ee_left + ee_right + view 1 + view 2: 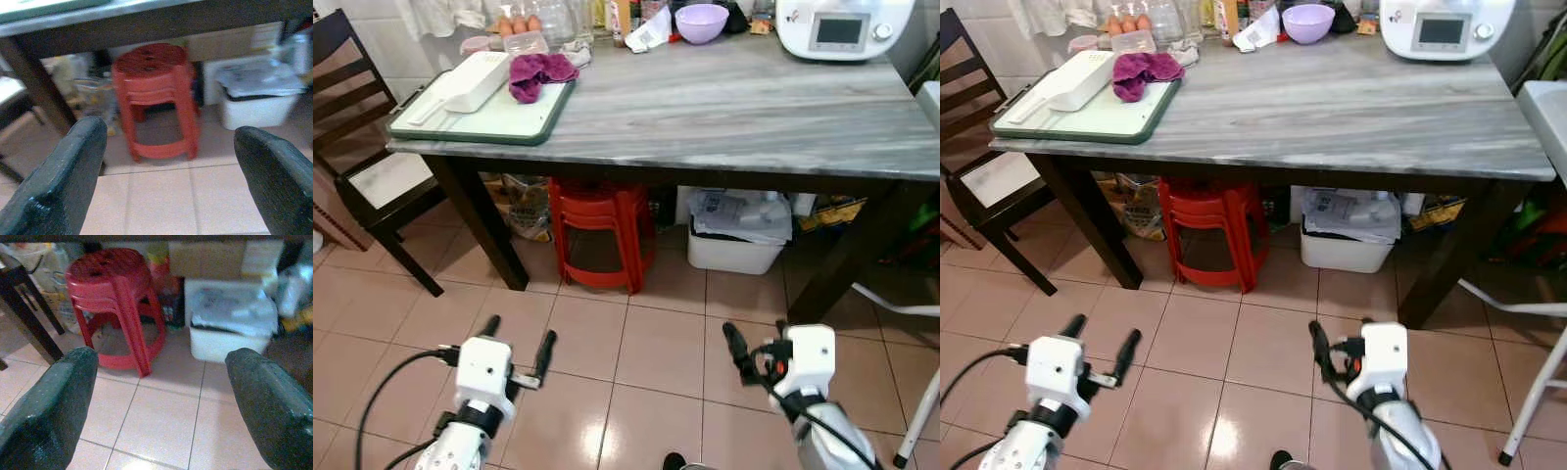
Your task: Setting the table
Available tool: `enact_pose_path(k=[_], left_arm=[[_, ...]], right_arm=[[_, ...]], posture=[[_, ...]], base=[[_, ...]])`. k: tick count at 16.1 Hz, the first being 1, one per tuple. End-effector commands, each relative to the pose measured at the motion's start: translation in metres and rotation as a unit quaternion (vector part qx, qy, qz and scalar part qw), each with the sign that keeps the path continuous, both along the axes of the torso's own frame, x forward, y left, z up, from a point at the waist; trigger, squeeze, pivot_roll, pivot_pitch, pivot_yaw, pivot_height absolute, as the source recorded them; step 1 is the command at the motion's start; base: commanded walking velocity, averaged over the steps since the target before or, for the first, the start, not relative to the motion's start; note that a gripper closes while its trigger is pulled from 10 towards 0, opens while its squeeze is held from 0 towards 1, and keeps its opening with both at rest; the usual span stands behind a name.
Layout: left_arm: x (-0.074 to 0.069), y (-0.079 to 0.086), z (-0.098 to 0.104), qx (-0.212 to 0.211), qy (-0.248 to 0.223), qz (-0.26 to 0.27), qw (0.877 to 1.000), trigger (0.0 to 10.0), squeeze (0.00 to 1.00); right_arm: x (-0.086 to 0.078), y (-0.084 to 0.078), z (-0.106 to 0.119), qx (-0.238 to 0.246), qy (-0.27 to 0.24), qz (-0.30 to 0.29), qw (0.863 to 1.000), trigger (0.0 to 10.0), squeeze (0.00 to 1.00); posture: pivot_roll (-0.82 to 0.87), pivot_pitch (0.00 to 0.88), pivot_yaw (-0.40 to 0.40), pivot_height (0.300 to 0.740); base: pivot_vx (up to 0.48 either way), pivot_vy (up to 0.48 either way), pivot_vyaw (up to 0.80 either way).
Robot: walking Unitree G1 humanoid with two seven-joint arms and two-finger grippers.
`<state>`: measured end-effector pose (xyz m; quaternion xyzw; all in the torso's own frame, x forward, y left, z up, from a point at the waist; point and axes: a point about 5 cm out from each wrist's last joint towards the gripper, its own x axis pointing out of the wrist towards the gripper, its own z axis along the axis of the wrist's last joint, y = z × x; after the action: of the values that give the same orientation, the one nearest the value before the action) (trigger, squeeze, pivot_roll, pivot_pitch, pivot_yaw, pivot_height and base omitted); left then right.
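Green-rimmed tray (pixel 524 125) holds white box (pixel 468 82), magenta cloth (pixel 538 72).

the table (pixel 724 108) has a grey top streaked with paler, marble-like veins, on very dark brown legs. at its left end lies a pale tray (pixel 499 122) with a dark green rim, bearing a white box (pixel 470 83) and a crumpled magenta cloth (pixel 538 73). at the table's far edge stand a lilac bowl (pixel 702 22) and a white appliance (pixel 842 27) with a grey screen. under the table stand stacked red stools (pixel 599 235), with a white bin (pixel 734 245) to their right. left of the table is a dark brown chair (pixel 362 166) with a pale seat. the floor (pixel 646 362) has glossy pinkish-beige tiles with dark grout lines. the left gripper (pixel 517 345) and right gripper (pixel 756 348) have black fingers on white housings.
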<state>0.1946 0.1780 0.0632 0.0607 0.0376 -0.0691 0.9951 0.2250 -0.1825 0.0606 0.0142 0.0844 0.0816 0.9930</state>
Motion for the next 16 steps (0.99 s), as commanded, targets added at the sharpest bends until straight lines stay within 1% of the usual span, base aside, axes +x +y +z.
enact_pose_path(k=[1,3,4,5,6,8,9,10,12,13,14,15,16], left_arm=[[-0.007,0.011,-0.002,0.021,0.004,0.033,0.999,10.0,0.00],[-0.013,0.015,-0.001,0.019,0.008,0.058,0.998,10.0,0.00],[-0.023,0.017,-0.003,0.032,0.011,0.066,0.997,10.0,0.00],[-0.032,0.021,-0.009,0.043,0.022,0.078,0.996,10.0,0.00],[-0.040,0.023,-0.009,0.050,0.025,0.080,0.995,10.0,0.00],[-0.043,0.026,-0.008,0.052,0.031,0.096,0.993,10.0,0.00],[-0.043,0.023,-0.007,0.057,0.026,0.097,0.993,10.0,0.00],[-0.042,0.015,-0.002,0.055,0.018,0.103,0.993,10.0,0.00],[-0.041,-0.001,0.008,0.059,0.000,0.074,0.996,10.0,0.00],[-0.036,0.003,0.011,0.057,-0.006,0.090,0.994,10.0,0.00],[-0.031,0.005,0.013,0.057,-0.015,0.100,0.993,10.0,0.00],[-0.029,0.005,0.013,0.056,-0.016,0.102,0.993,10.0,0.00],[-0.024,0.006,0.016,0.047,-0.024,0.114,0.992,10.0,0.00]], right_arm=[[0.006,0.011,0.010,0.002,-0.015,0.029,0.999,10.0,0.00],[0.010,0.015,0.016,-0.002,-0.020,0.050,0.999,10.0,0.00],[0.011,0.016,0.017,-0.005,-0.021,0.064,0.998,10.0,0.00],[0.011,0.013,0.012,-0.009,-0.010,0.063,0.998,10.0,0.00],[0.009,0.012,0.012,-0.005,-0.009,0.060,0.998,10.0,0.00],[0.004,0.012,0.017,-0.002,-0.014,0.058,0.998,10.0,0.00],[0.002,0.011,0.016,-0.002,-0.016,0.055,0.998,10.0,0.00],[0.003,0.009,0.015,-0.001,-0.018,0.036,0.999,10.0,0.00],[0.006,0.022,0.028,0.012,-0.041,0.051,0.998,10.0,0.00],[0.004,0.030,0.034,-0.023,-0.063,0.084,0.994,10.0,0.00],[0.005,0.029,0.038,-0.026,-0.068,0.079,0.994,10.0,0.00],[0.005,0.028,0.039,-0.022,-0.067,0.074,0.995,10.0,0.00],[0.008,0.026,0.043,-0.016,-0.073,0.064,0.995,10.0,0.00]], posture=[[-0.11,0.059,0.033,0.740],[-0.09,0.061,0.019,0.740],[-0.07,0.080,0.023,0.740],[-0.05,0.081,0.015,0.740],[-0.06,0.087,0.017,0.740],[-0.06,0.076,0.036,0.740],[-0.07,0.082,0.047,0.740],[-0.06,0.081,0.039,0.740],[-0.07,0.098,0.037,0.740],[-0.08,0.103,0.042,0.740],[-0.08,0.103,0.035,0.740],[-0.08,0.103,0.032,0.740],[-0.08,0.101,0.030,0.740]], base=[[0.000,0.000,0.00],[0.000,0.000,0.00],[0.000,0.000,0.00],[0.000,0.000,0.00],[0.000,0.000,0.00],[0.000,0.000,0.00],[0.000,0.000,0.00],[0.000,0.000,0.00],[0.000,0.000,0.00],[0.000,0.000,0.00],[0.000,0.000,0.00],[0.000,0.000,0.00],[0.000,0.000,0.00]])
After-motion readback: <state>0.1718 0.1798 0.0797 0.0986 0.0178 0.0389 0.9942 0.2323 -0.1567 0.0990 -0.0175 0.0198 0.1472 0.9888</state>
